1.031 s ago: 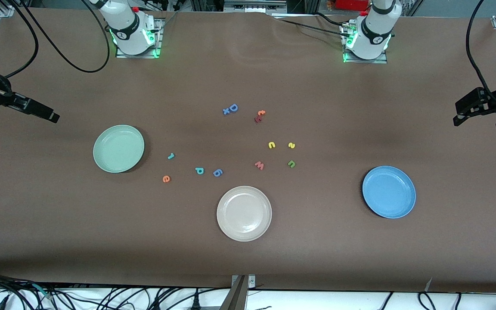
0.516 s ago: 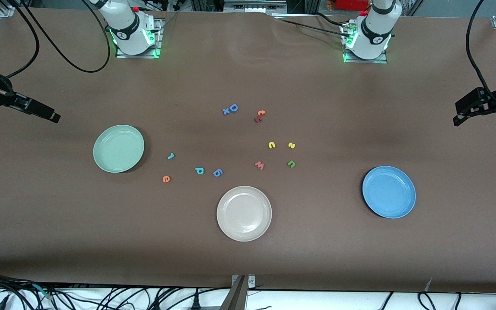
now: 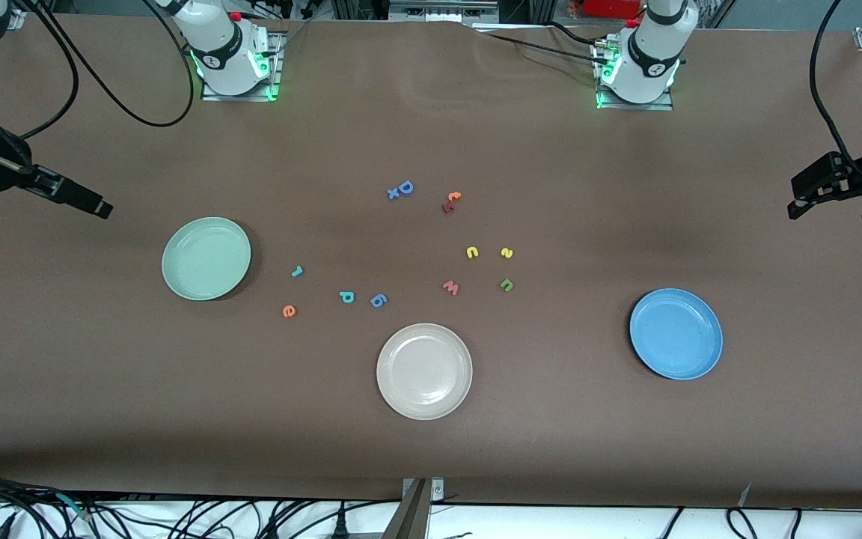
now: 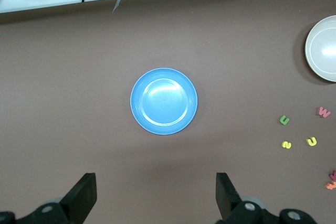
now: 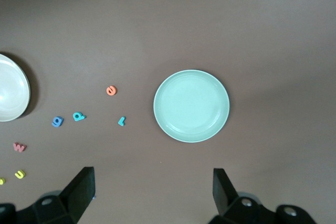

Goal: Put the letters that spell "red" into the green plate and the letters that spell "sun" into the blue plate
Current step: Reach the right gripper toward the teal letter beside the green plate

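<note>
The pale green plate (image 3: 206, 258) lies toward the right arm's end of the table. Beside it are the teal "r" (image 3: 297, 271), orange "e" (image 3: 289, 311) and teal "d" (image 3: 346, 297). The blue plate (image 3: 676, 334) lies toward the left arm's end. The yellow "u" (image 3: 472, 252), yellow "s" (image 3: 506, 253) and green "n" (image 3: 506, 284) lie between the table's middle and it. My right gripper (image 5: 152, 182) hangs open and empty above the table's end by the green plate (image 5: 191, 105). My left gripper (image 3: 833, 213) hangs open and empty high above the other end, with the blue plate (image 4: 164, 101) below it.
A beige plate (image 3: 424, 370) sits mid-table, nearest the front camera. Stray letters lie around: blue "g" (image 3: 378, 300), pink "w" (image 3: 451, 287), blue "D" (image 3: 403, 188), orange "t" (image 3: 454, 196). Cables hang at both table ends.
My right gripper has drifted slightly toward the table's middle. The left arm, the plates and the letters have not moved.
</note>
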Available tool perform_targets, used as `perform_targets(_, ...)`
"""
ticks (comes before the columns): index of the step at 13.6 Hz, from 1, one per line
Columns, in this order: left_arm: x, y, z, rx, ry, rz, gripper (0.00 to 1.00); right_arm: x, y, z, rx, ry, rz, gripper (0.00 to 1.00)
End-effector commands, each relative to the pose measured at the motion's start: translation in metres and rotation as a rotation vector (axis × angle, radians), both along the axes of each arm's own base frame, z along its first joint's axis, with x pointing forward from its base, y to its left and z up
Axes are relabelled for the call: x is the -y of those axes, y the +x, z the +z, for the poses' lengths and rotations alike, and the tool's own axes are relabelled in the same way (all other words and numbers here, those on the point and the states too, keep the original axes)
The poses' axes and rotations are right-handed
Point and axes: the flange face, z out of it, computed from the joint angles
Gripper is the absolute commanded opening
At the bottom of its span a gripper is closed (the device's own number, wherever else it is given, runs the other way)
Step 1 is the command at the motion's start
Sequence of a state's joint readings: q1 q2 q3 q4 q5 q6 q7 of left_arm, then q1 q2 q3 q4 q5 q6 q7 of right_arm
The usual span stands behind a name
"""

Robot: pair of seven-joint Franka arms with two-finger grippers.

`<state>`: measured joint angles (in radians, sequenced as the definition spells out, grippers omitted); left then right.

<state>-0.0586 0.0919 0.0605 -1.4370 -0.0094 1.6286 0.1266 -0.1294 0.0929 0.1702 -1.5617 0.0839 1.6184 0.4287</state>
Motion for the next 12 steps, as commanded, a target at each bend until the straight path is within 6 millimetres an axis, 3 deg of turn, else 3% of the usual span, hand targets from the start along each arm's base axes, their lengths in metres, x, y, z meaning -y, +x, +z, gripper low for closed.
perform_targets(1, -0.002, 0.002, 0.005, -0.001, 0.006, -0.01, 1.0, -0.033, 0.008, -0.015, 0.006, -0.012, -0.065, 0.99)
perform_targets(3, -0.002, 0.002, 0.005, -0.001, 0.006, -0.01, 1.0, -0.053, 0.014, -0.028, 0.004, -0.01, -0.103, 0.99)
perform_targets(6, -0.002, 0.002, 0.005, -0.001, 0.006, -0.01, 1.0, -0.087, 0.026, -0.063, -0.012, -0.003, -0.15, 0.99)
perform_targets(10, -0.001, 0.004, 0.001, -0.008, 0.006, -0.01, 1.0, -0.141, 0.025, -0.148, 0.034, 0.017, -0.21, 0.99)
perform_targets(12, -0.001, 0.005, 0.0, -0.009, 0.006, -0.013, 1.0, -0.155, 0.027, -0.178, 0.04, 0.021, -0.228, 0.99)
